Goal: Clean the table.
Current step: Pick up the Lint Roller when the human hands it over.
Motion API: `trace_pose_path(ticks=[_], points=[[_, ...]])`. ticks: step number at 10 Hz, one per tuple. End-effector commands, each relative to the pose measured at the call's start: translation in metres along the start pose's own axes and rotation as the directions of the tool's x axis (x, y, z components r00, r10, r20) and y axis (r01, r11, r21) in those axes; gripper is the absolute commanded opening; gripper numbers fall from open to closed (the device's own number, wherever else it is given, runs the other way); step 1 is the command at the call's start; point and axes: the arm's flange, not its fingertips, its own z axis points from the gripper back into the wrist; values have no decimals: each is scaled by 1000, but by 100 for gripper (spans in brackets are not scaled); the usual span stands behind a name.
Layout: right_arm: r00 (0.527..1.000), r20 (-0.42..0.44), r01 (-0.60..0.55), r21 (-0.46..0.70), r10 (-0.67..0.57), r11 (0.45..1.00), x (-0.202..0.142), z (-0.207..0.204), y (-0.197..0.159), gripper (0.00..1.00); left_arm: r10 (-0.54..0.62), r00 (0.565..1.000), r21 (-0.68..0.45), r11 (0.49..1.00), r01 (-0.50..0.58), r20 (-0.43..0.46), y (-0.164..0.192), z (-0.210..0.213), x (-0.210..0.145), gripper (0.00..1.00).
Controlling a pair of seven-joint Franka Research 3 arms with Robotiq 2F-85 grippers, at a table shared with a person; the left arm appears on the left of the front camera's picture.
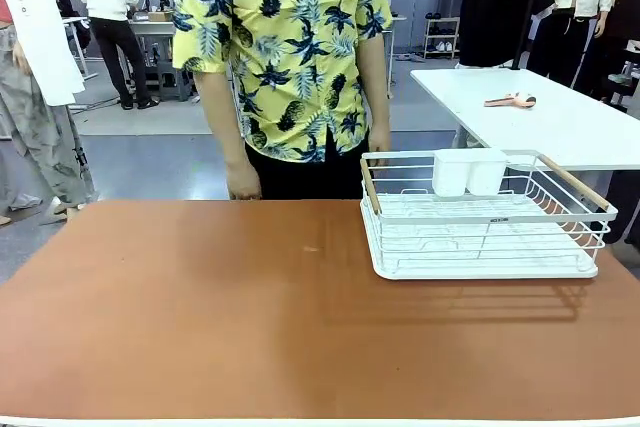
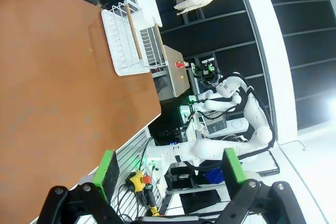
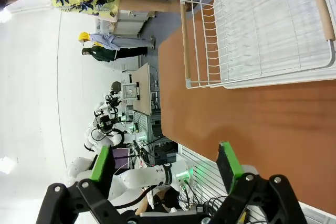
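On the reddish-brown surface (image 1: 200, 317), a white wire dish rack (image 1: 485, 217) stands at the right; both pairs of jaws are spread and empty.

The surface spans the front view from its near edge to the person (image 1: 290, 57) standing at the far edge, one hand (image 1: 243, 183) hanging right beside that edge. The rack has a white cutlery holder (image 1: 468, 172) on its far wall. The left jaws and the right jaws hang wide apart by the robot-side edge, pinching nothing. A wiping sweep by the right arm could catch the rack's wire wall and shove it toward the edge. A reach to the far side could meet the person's hand. Bare jaws may just drag across the matte top.
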Motion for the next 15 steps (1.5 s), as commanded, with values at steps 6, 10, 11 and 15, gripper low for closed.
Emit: trace_pose_path(ticks=[6, 10, 11, 15], points=[[1000, 3, -1, -5, 1, 1000, 0, 0, 2, 100, -3, 1000, -1, 1000, 3, 1, -4, 2, -1, 100], [1000, 3, -1, -5, 1, 1000, 0, 0, 2, 100, -3, 1000, -1, 1000, 3, 1, -4, 2, -1, 100], [1000, 3, -1, -5, 1, 1000, 0, 0, 2, 100, -3, 1000, -1, 1000, 3, 1, -4, 2, -1, 100], [1000, 3, -1, -5, 1, 1000, 0, 0, 2, 100, -3, 1000, -1, 1000, 3, 1, -4, 2, -1, 100]])
